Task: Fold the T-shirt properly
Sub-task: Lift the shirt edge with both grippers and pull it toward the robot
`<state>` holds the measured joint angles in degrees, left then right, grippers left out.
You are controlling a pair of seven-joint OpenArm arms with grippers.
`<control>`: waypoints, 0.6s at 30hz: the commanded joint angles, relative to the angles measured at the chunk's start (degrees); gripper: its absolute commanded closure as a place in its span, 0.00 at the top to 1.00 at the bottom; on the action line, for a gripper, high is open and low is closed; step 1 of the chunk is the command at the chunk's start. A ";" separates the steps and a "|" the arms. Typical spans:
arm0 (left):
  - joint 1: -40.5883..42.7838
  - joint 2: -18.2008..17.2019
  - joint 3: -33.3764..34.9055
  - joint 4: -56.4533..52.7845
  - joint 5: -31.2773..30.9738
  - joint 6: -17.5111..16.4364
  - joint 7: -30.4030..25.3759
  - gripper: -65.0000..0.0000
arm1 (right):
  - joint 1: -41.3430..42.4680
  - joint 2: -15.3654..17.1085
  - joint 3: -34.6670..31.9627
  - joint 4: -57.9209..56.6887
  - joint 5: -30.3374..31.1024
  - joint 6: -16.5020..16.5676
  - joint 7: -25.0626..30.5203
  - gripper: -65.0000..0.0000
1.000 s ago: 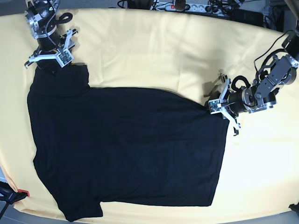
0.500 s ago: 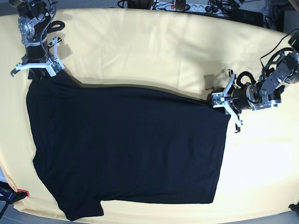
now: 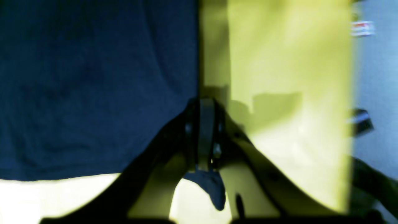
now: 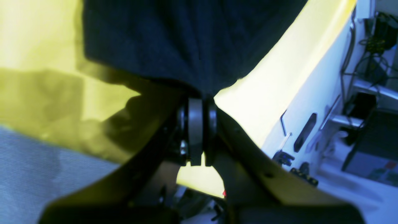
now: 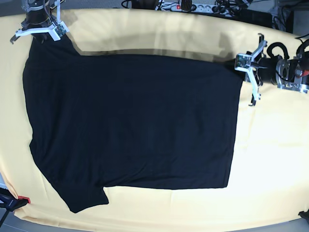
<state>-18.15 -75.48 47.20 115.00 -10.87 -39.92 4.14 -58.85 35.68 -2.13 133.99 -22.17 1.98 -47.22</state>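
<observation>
The black T-shirt lies spread, plain side up, on the pale yellow tablecloth, its far edge raised and stretched between my two grippers. At the base view's right, my left gripper is shut on the shirt's far right corner. My right gripper at the far left is shut on the shirt's far left corner. In the left wrist view the fingers pinch the T-shirt at its edge. The right wrist view shows the fingers clamped on a bunched fold of the T-shirt.
The yellow tablecloth covers most of the table. A power strip and cables lie along the back edge. A small red object sits at the front left corner. A shadow band runs under the shirt's raised far edge.
My right gripper has shut on the shirt's left corner. Both grippers have moved toward the table's far edge, pulling the shirt's upper edge back and stretching it flat.
</observation>
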 commanded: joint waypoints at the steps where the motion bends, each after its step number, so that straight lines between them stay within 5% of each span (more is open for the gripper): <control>1: 0.44 -2.19 -0.72 1.84 -0.59 -0.08 -0.70 0.00 | -1.90 0.52 0.33 1.01 -0.76 -0.48 -0.52 0.00; 9: 9.66 -6.64 -0.72 9.64 -0.13 -0.08 -0.48 0.00 | -11.58 0.55 0.31 1.01 -0.63 -2.25 -2.99 0.00; 12: 11.96 -6.71 -0.72 11.32 -0.17 -0.08 3.85 0.00 | -14.36 0.55 0.31 1.01 -0.72 -2.27 -2.56 0.00; 18: 12.55 -6.56 -0.72 12.94 -0.13 -0.08 13.14 0.00 | -14.12 0.59 0.33 1.01 -10.14 -7.19 7.72 0.00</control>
<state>-5.26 -80.79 46.92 127.17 -10.68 -39.72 17.61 -72.29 35.90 -2.11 134.23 -31.70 -4.58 -39.66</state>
